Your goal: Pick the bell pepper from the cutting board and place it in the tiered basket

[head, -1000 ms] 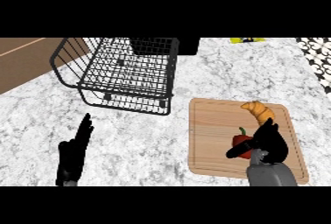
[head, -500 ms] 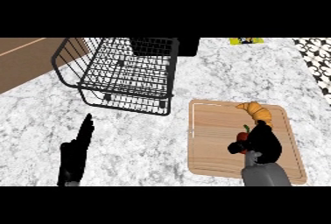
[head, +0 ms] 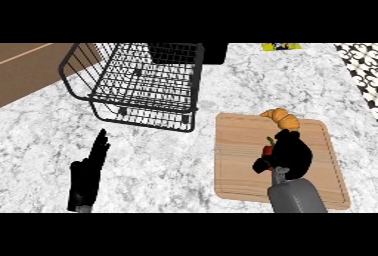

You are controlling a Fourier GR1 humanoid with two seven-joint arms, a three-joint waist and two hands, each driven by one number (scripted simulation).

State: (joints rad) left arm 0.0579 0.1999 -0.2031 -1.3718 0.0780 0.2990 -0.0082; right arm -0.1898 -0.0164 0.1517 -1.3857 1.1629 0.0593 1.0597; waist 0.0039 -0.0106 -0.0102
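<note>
At lower right of the frame we see the right hand (head: 291, 152) curled over the bell pepper (head: 268, 149) (only a red sliver and green stem show) on the cutting board (head: 240, 160), below a croissant (head: 282, 117). The tiered basket (head: 140, 82) sits upper left; the left hand (head: 87, 175) rests open at lower left.

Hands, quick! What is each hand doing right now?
Left hand: open, fingers straight, holding nothing, over the counter.
Right hand: curled round the red bell pepper on the cutting board.
</note>
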